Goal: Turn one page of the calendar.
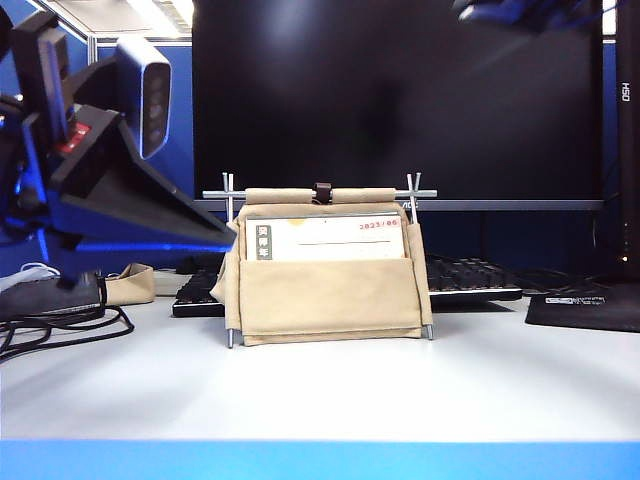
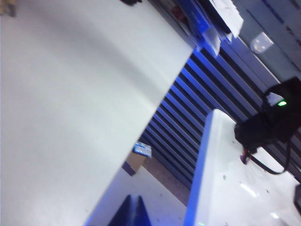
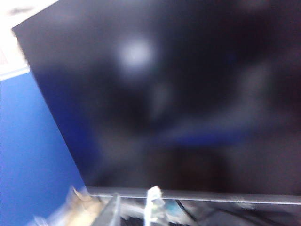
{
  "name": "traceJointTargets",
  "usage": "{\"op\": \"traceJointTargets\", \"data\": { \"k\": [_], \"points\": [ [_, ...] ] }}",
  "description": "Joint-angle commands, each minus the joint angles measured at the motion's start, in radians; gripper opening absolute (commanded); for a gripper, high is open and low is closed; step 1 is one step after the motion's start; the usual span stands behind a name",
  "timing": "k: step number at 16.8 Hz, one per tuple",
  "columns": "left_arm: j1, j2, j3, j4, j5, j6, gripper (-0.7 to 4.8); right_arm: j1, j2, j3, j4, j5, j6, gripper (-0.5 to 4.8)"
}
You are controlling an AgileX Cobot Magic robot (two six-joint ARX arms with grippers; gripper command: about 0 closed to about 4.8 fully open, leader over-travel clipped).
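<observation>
The calendar [image 1: 328,268] stands upright in the middle of the white table [image 1: 320,385], in front of the black monitor [image 1: 400,95] and a keyboard [image 1: 470,280]. Its beige pouch covers the lower part; the front sheet [image 1: 335,240] above it shows red "2023/06" print and a dark label strip on its left edge. A silver rod w/ a brown strap runs across the top.

The left gripper [image 1: 215,228] is at the left of the calendar, its dark tip touching or just beside the pouch's edge; the fingers are closed, and no sheet is seen in them. The left wrist view shows mostly table, floor and a slatted wall.

The right gripper [image 1: 520,10] is a blur at the top edge, high above the calendar. Cannot tell if it is open or closed. The right wrist view is blurred, mostly monitor.
</observation>
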Motion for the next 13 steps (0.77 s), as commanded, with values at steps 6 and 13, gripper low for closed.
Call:
{"op": "traceJointTargets", "data": {
  "k": [6, 13],
  "points": [
    [0.008, -0.478, 0.005, -0.127, -0.603, 0.246, -0.06, 0.004, -0.549, -0.533, -0.219, 0.159, -0.089, 0.07],
    [0.008, -0.448, -0.035, -0.215, -0.559, 0.298, -0.06, 0.005, -0.619, -0.774, -0.208, 0.159, -0.116, 0.08]
  ]
}}
